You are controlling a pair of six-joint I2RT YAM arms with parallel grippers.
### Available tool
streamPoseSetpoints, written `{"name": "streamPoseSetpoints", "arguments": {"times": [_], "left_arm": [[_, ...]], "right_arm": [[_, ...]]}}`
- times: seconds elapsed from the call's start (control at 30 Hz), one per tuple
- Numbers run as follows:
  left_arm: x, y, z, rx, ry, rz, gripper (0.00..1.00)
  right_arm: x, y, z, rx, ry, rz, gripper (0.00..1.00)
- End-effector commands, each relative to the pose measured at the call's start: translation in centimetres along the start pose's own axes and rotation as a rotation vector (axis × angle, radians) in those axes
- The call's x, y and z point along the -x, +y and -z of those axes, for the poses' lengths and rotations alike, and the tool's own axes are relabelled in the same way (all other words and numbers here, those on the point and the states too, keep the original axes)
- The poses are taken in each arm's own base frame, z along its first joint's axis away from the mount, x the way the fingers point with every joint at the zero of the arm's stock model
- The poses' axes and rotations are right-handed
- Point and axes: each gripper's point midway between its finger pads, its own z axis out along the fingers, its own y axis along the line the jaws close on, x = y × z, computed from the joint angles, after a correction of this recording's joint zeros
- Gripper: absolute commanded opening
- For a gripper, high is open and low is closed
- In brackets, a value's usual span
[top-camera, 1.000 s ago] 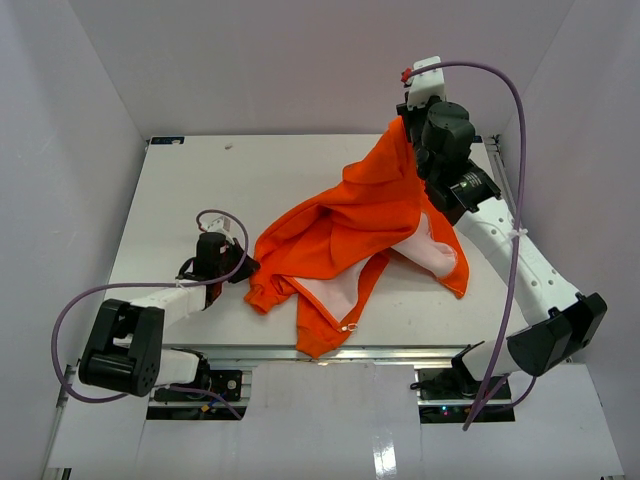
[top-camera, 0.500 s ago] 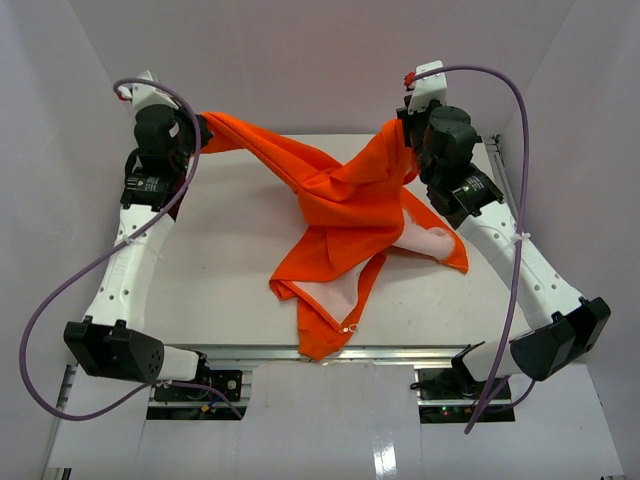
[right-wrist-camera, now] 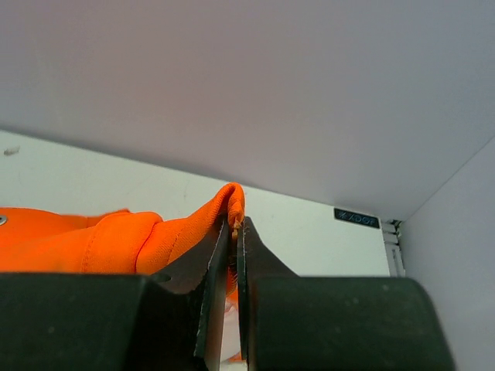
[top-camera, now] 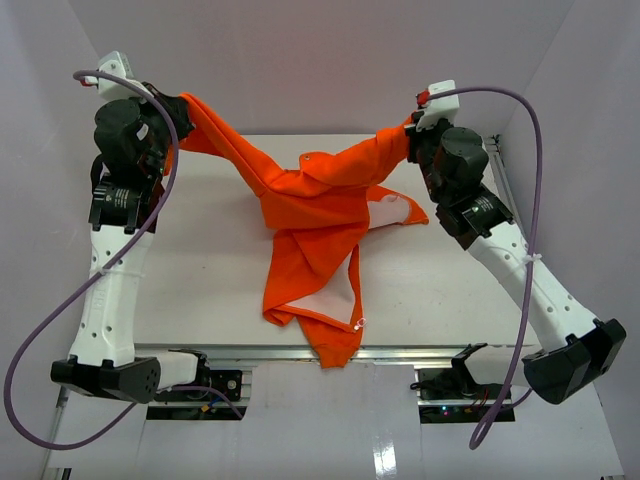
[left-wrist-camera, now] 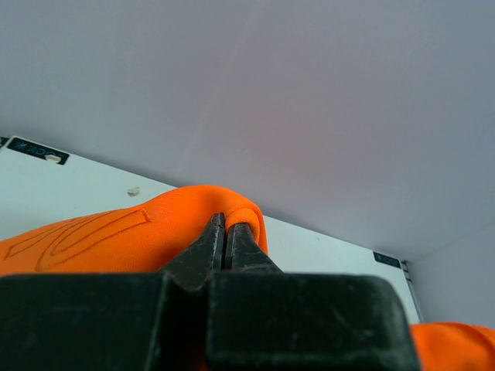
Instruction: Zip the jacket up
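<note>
– White walls on three sides, a white bench (top-camera: 200,270) below, and both arms reared up high at the back of it. Start me at the left hand (top-camera: 178,112).
– Left hand is up near the far left corner, jaws pressed together on a fold of the jacket (top-camera: 310,200). From the wrist camera the two black fingers (left-wrist-camera: 205,247) meet, with orange cloth bulging over their tips.
– And the right hand (top-camera: 412,135)?
– Same story on the far right side: clamped tight on a thin edge of orange fabric, a pinch of it poking up just past the tips.
– So where does the jacket hang relative to them?
– It's strung between the two. From each hand a band of orange runs down and inward, and the two meet over the middle of the bench in a shallow V. Below that the body of the garment drops in a bunched, twisted mass toward the near edge. Its lowest end laps over the front edge, between the arm bases.
– Front closed?
– Open. Pale lining (top-camera: 325,300) shows in the lower part, and again in a flap toward the right arm. Whether either hand has the zip itself, I can't tell.
– Anything else in shot?
– Purple cables (top-camera: 538,150) looping off both arms.
</note>
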Motion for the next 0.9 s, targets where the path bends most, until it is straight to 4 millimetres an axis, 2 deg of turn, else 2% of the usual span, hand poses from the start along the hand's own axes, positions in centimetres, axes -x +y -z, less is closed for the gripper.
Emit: {"name": "streamPoseSetpoints", "arguments": {"times": [0.0, 0.13, 0.2, 0.27, 0.33, 0.37, 0.47, 0.6, 0.67, 0.73, 0.8, 0.87], "left_arm": [[3.6, -2.7, 2.6, -0.124, -0.084, -0.003, 0.00], [3.5, -3.3, 2.9, -0.159, -0.072, -0.009, 0.00], [2.4, -4.6, 3.0, -0.234, -0.022, 0.020, 0.00], [0.4, -6.0, 2.8, -0.325, 0.051, 0.054, 0.00], [-1.6, -8.5, 3.2, -0.478, 0.134, 0.104, 0.00], [-3.5, -9.4, 3.6, -0.557, 0.202, 0.118, 0.00], [-6.1, -12.0, 3.8, -0.679, 0.280, 0.153, 0.00], [-9.5, -13.4, 2.4, -0.744, 0.365, 0.149, 0.00], [-9.3, -13.9, 1.7, -0.759, 0.346, 0.141, 0.00], [-9.7, -14.2, -0.2, -0.754, 0.342, 0.143, 0.00], [-7.6, -15.7, -1.3, -0.792, 0.305, 0.144, 0.00], [-7.6, -17.0, -2.1, -0.837, 0.318, 0.162, 0.00]], "right_arm": [[-0.9, 1.6, -1.3, 0.050, -0.005, -0.046, 0.08], [-1.5, 2.8, -1.6, 0.096, 0.013, -0.052, 0.08], [-2.5, 3.2, -1.9, 0.100, 0.041, -0.053, 0.08], [-4.6, 2.7, -2.6, 0.042, 0.105, -0.049, 0.08], [-7.0, 2.1, -2.9, -0.029, 0.172, -0.063, 0.08], [-8.9, 1.4, -3.0, -0.090, 0.230, -0.049, 0.08], [-12.3, 1.5, -3.1, -0.138, 0.306, -0.071, 0.10], [-15.5, 0.9, -3.4, -0.210, 0.390, -0.069, 0.18], [-16.6, 0.2, -3.8, -0.257, 0.422, -0.060, 0.18], [-17.3, -1.1, -4.3, -0.310, 0.439, -0.066, 0.17], [-18.0, -2.0, -4.3, -0.347, 0.452, -0.074, 0.16], [-19.3, -3.0, -4.3, -0.380, 0.468, -0.086, 0.17]]}}
